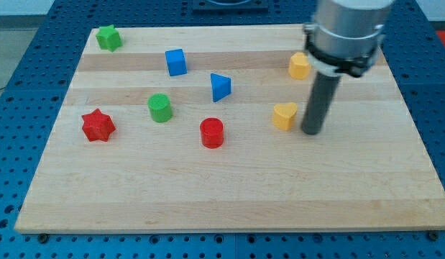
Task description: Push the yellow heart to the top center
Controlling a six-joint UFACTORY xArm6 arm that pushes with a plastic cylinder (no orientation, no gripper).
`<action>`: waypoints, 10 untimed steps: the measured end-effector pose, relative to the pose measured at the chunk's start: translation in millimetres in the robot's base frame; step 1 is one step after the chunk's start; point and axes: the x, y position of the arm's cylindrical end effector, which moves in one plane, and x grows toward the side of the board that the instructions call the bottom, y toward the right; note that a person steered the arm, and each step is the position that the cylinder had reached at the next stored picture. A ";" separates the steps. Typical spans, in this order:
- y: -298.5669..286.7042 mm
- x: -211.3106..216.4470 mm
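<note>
Single camera looked down at an angle from the near side of the wooden board [229, 194], facing its far edge; whole board nearly filled the frame, blue perforated table [21, 43] around it.

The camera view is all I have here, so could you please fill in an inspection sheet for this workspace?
Surface: wooden board, lying flat on a blue perforated bench.
Job's things: yellow heart right of the board's centre, just left of my tip; whether they touch cannot be told.
Clutter: second yellow block at upper right; blue cube; blue triangular block; green star at the top left corner; green cylinder; red star; red cylinder.
Grippers: none fitted; the rod stands upright on the board.
Cables: nothing seen.
Surroundings: the bench around the board, grey floor at the upper left, something red at the upper right edge.
</note>
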 end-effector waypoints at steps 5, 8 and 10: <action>-90.3 -29.2; -100.5 -91.4; -102.2 -83.4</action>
